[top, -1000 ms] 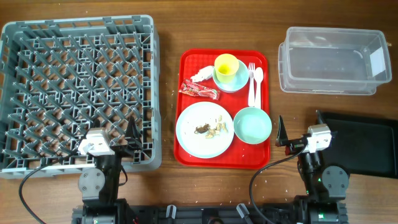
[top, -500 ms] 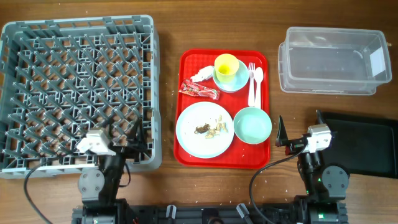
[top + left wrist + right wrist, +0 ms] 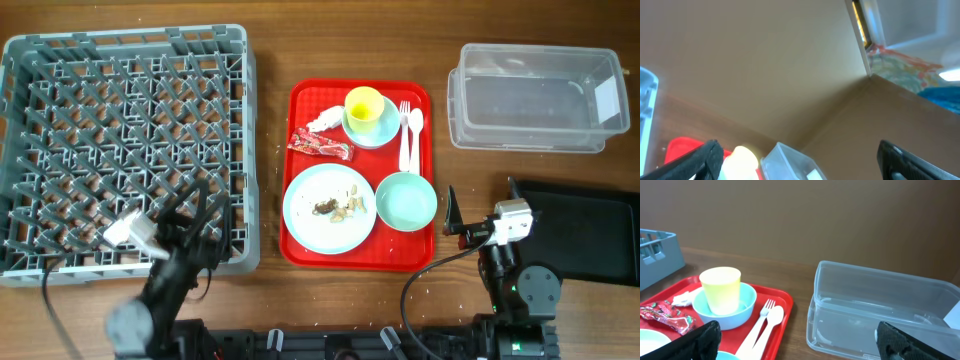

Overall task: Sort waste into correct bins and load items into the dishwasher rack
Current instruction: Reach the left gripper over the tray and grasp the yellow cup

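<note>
The grey dishwasher rack [image 3: 125,140] fills the left. On the red serving tray [image 3: 360,250] sit the yellow cup [image 3: 364,104] on the pale green saucer [image 3: 385,128], white fork [image 3: 404,125] and spoon [image 3: 415,125], mint bowl [image 3: 406,200], white plate [image 3: 328,208] with food scraps [image 3: 338,207], red wrapper [image 3: 320,146] and napkin [image 3: 325,120]. The clear tub [image 3: 535,95] is at the back right and the black tray [image 3: 585,230] at the front right. My left gripper [image 3: 192,205] is open and empty over the rack's front edge. My right gripper [image 3: 480,190] is open and empty between the red tray and the black tray.
The right wrist view shows the cup [image 3: 720,289], fork [image 3: 760,325], wrapper [image 3: 667,316] and clear tub [image 3: 880,312] ahead of the open fingers [image 3: 797,342]. The left wrist view is tilted up at a brown wall, with the cup [image 3: 742,160] blurred and the tub [image 3: 790,162] low down.
My left arm has risen and swung its wrist left, with the gripper now reaching over the rack's front edge. The right arm has not moved.
</note>
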You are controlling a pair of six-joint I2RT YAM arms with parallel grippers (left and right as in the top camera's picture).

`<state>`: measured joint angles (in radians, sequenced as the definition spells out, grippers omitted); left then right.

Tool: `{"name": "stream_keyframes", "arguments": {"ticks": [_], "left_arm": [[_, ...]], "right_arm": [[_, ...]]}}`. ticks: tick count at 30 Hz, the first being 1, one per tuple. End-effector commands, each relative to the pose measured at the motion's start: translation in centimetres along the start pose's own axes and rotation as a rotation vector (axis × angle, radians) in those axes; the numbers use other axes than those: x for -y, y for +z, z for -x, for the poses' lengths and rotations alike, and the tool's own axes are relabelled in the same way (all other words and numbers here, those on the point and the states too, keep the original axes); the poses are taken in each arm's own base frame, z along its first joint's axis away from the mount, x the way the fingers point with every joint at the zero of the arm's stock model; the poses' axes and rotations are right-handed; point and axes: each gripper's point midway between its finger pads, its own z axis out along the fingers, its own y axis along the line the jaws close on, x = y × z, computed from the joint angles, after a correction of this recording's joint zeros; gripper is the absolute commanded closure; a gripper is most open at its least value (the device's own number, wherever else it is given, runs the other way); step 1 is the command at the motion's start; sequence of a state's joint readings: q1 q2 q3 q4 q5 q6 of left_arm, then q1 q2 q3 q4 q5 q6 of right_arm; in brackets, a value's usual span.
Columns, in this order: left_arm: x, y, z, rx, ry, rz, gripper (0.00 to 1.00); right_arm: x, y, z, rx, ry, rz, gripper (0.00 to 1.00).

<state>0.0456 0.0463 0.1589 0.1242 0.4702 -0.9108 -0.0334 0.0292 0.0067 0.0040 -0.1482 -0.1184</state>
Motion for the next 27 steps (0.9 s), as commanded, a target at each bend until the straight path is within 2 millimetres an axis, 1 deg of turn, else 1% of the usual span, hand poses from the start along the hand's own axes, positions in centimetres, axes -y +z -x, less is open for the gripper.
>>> {"name": "stream_keyframes", "arguments": {"ticks": [1,3,5,6,8,9,11,14,16,17,20,21,22,24,27], "left_arm": [[2.9,1.6,4.0,-0.08,0.231,0.161,0.01],[3.5,3.4,3.8,-0.284,0.264,0.229,0.0],[2.9,4.8,3.1,-0.511,0.27,0.338,0.0],[1.9,5.5,3.0,-0.603,0.26,0.447,0.01],[0.3,6.7,2.4,-0.724,0.277,0.614,0.0],[-0.2,9.2,-1.0,-0.871,0.289,0.625,0.0],[0.3,10.4,-4.7,-0.975,0.242,0.563,0.0],[0.9,12.1,-7.9,-1.042,0.271,0.491,0.0],[1.5,12.9,-10.4,-1.091,0.339,0.441,0.0],[1.2,13.1,-11.4,-1.099,0.388,0.463,0.0],[-0.4,14.1,-12.3,-1.051,0.524,0.563,0.0],[-0.6,14.4,-12.4,-1.034,0.549,0.576,0.0],[-0.6,15.3,-12.6,-1.002,0.581,0.579,0.0],[0.4,17.4,-13.1,-0.939,0.585,0.52,0.0],[1.7,19.4,-13.2,-0.879,0.564,0.446,0.0]], "right_arm": [[0.2,0.0,0.0,0.0,-0.012,-0.013,0.0],[0.2,0.0,0.0,0.0,-0.011,-0.013,0.0],[0.2,0.0,0.0,0.0,-0.011,-0.013,0.0],[0.2,0.0,0.0,0.0,-0.011,-0.013,0.0],[0.2,0.0,0.0,0.0,-0.011,-0.013,0.0],[0.2,0.0,0.0,0.0,-0.012,-0.013,0.0],[0.2,0.0,0.0,0.0,-0.011,-0.013,0.0],[0.2,0.0,0.0,0.0,-0.011,-0.013,0.0],[0.2,0.0,0.0,0.0,-0.011,-0.013,0.0],[0.2,0.0,0.0,0.0,-0.011,-0.013,0.0],[0.2,0.0,0.0,0.0,-0.011,-0.013,0.0],[0.2,0.0,0.0,0.0,-0.011,-0.013,0.0],[0.2,0.0,0.0,0.0,-0.011,-0.013,0.0],[0.2,0.0,0.0,0.0,-0.012,-0.013,0.0],[0.2,0.0,0.0,0.0,-0.012,-0.013,0.0]]}}
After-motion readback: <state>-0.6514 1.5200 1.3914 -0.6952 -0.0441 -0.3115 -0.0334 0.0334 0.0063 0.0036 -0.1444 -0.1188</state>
